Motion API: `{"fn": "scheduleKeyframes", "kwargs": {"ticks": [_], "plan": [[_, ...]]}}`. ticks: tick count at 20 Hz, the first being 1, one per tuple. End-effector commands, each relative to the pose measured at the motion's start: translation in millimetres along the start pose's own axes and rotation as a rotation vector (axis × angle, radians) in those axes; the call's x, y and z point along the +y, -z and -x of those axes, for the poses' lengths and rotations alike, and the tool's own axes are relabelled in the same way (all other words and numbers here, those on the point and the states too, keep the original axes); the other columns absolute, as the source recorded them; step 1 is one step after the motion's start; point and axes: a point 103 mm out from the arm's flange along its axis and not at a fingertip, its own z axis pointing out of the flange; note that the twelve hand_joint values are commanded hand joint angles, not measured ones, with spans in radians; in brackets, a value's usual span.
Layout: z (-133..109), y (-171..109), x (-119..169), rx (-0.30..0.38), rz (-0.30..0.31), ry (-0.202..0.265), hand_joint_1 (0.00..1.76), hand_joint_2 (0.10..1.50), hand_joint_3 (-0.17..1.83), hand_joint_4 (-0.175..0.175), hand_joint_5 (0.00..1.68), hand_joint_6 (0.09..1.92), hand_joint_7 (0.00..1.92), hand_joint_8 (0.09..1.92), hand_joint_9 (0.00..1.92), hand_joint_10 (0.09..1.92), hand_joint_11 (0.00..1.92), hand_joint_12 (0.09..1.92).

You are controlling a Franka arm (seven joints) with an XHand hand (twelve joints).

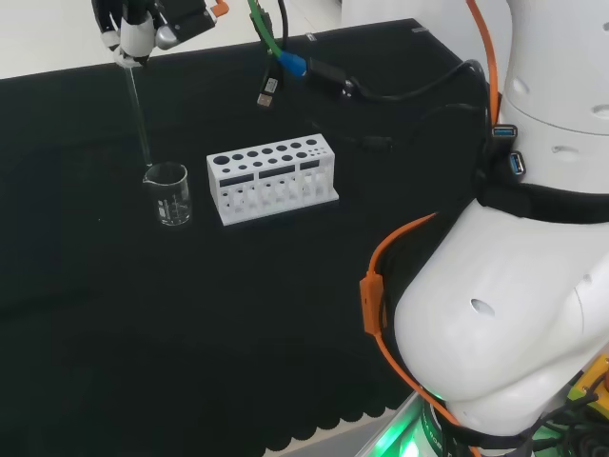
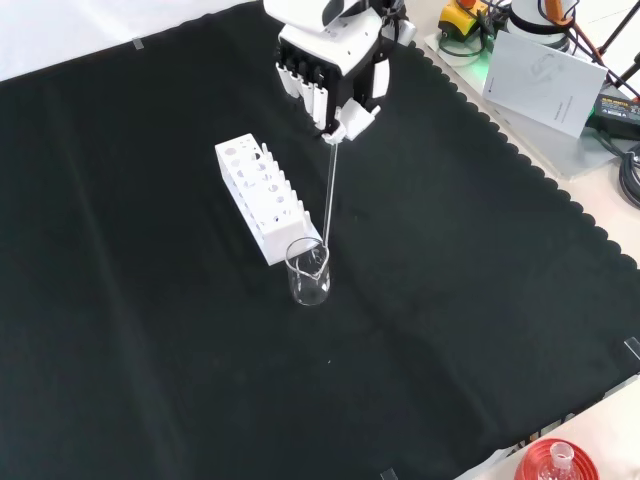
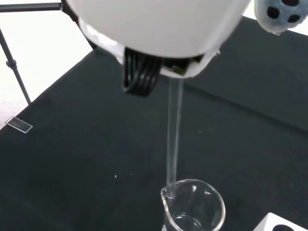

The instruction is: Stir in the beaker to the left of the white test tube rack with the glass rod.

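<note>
Glass rod held above the beaker, lower tip at the rim.
The black and white hand [image 2: 335, 70] has its fingers [image 2: 352, 120] pinched on the top of the thin clear glass rod [image 2: 329, 195], which hangs nearly upright. The rod's lower end meets the rim of the small clear glass beaker [image 1: 169, 195], at the spout side in the wrist view. The beaker stands on the black-cloth tabletop [image 1: 143, 305], just left of the white plastic test tube rack [image 1: 272, 177] in the head view.
</note>
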Motion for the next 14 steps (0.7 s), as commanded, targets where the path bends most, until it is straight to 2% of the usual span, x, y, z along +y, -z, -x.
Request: {"fn": "scheduleKeyframes", "kwargs": {"ticks": [1, 9, 14], "plan": [[-5.9, -2.7, 4.5, 0.003, -0.004, 0.014, 1.34, 0.46, 0.94, -0.175, 1.29, 0.63, 1.55, 0.44, 1.81, 0.09, 1.69, 0.39], [0.8, -4.9, 6.2, 0.016, -0.006, 0.016, 1.34, 0.46, 0.94, -0.175, 1.29, 0.63, 1.56, 0.44, 1.81, 0.09, 1.69, 0.39], [11.8, -8.4, 5.7, 0.024, -0.010, 0.002, 1.34, 0.46, 0.93, -0.175, 1.29, 0.63, 1.56, 0.43, 1.82, 0.09, 1.69, 0.39]]}}
